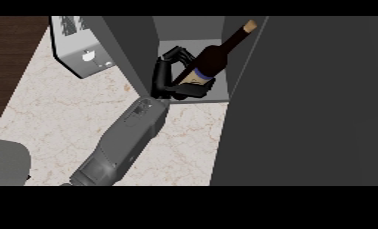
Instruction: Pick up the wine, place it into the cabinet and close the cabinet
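Note:
The wine bottle [213, 57] is dark, with a blue label low on its body and a tan cork top. It is inside the open cabinet [136, 55], tilted so its neck leans up and to the right. My left hand [167, 75] is inside the cabinet opening, its fingers curled round the lower part of the bottle and hiding the base. The left forearm [122, 140] runs in from the lower left. The cabinet door [310, 103] stands open as a large dark panel at the right. My right hand does not show.
A grey boxy appliance [83, 50] stands on the marble counter [63, 118] to the left of the cabinet. A grey rounded shape [11, 163] shows at the lower left edge. Dark wood [15, 48] borders the counter's left side.

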Motion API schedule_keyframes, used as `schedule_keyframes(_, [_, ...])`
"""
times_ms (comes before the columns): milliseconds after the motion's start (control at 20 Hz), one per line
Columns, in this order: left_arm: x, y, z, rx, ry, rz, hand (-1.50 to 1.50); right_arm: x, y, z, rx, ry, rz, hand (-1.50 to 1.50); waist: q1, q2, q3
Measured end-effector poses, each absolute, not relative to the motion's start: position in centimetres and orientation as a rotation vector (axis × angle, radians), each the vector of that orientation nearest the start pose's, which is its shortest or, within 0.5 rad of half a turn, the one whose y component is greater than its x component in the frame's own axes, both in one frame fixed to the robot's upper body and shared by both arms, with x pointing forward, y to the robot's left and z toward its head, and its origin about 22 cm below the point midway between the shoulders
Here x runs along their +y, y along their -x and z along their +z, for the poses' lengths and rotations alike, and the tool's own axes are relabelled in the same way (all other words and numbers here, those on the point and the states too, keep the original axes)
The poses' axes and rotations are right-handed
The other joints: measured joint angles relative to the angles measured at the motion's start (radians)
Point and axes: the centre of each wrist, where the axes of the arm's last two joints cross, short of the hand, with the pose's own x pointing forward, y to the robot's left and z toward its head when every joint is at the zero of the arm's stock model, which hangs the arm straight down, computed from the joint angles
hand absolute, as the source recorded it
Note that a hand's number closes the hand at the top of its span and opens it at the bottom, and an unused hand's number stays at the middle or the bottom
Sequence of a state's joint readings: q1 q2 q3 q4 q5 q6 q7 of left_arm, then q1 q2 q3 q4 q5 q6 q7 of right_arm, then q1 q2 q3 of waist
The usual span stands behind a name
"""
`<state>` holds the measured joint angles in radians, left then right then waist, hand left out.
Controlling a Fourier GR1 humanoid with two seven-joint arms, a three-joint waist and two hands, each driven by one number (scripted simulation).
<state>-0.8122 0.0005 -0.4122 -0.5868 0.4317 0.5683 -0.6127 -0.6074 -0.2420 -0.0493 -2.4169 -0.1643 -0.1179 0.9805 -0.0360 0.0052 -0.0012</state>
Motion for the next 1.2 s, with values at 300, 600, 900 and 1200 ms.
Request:
schedule_keyframes(300, [9.1,-38.8,-0.7,-1.903,-0.137,-0.046,1.50,-20.9,-17.4,28.8,-1.981,-0.144,0.248,-1.50,-0.006,0.003,0.000])
schedule_keyframes(600, [9.7,-40.0,-0.1,-1.877,-0.108,0.036,1.50,-20.5,-17.4,28.5,-1.975,-0.169,0.261,-1.50,-0.011,0.005,0.000])
schedule_keyframes(900, [10.4,-40.8,0.0,-1.868,-0.112,0.049,1.50,-20.3,-17.5,28.4,-1.976,-0.190,0.259,-1.50,-0.015,0.008,0.000])
schedule_keyframes(1200, [10.9,-41.8,0.9,-1.868,-0.205,0.034,1.50,-20.3,-17.6,28.3,-1.979,-0.195,0.270,-1.50,-0.027,0.013,0.000])
